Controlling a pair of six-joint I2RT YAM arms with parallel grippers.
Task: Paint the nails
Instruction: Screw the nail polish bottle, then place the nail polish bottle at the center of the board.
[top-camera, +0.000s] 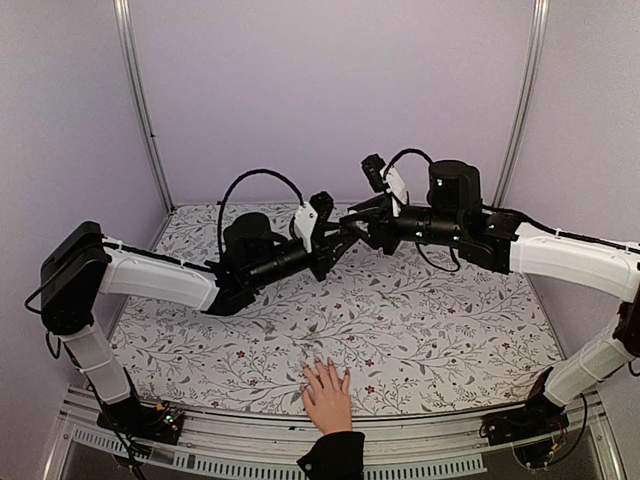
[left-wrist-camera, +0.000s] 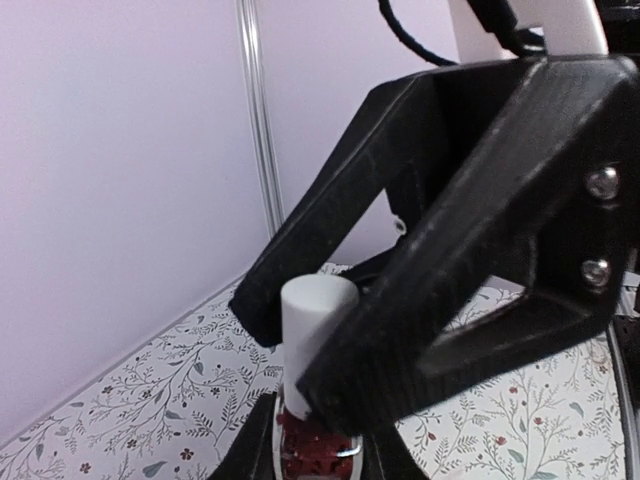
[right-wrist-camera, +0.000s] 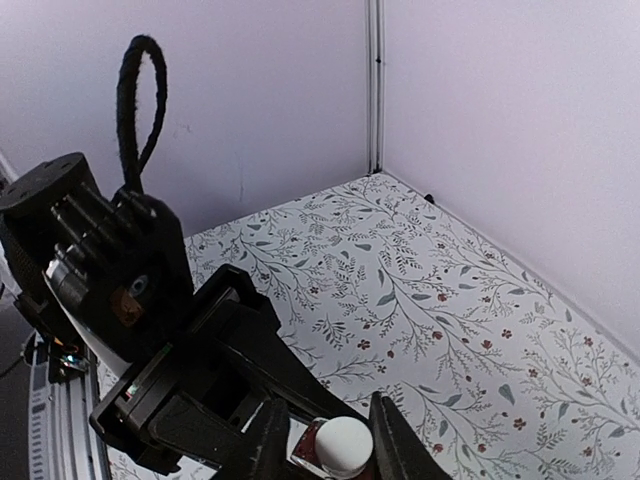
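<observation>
Left arm (top-camera: 160, 278): raised, reaching centre
Left hand (top-camera: 335, 243): clamped tight
Right arm (top-camera: 570, 255): raised, reaching inward
Right hand (right-wrist-camera: 328, 440): tips meeting left hand

L gripper (top-camera: 342, 238) tip-to-tip w/ R gripper (top-camera: 358, 227)
</observation>
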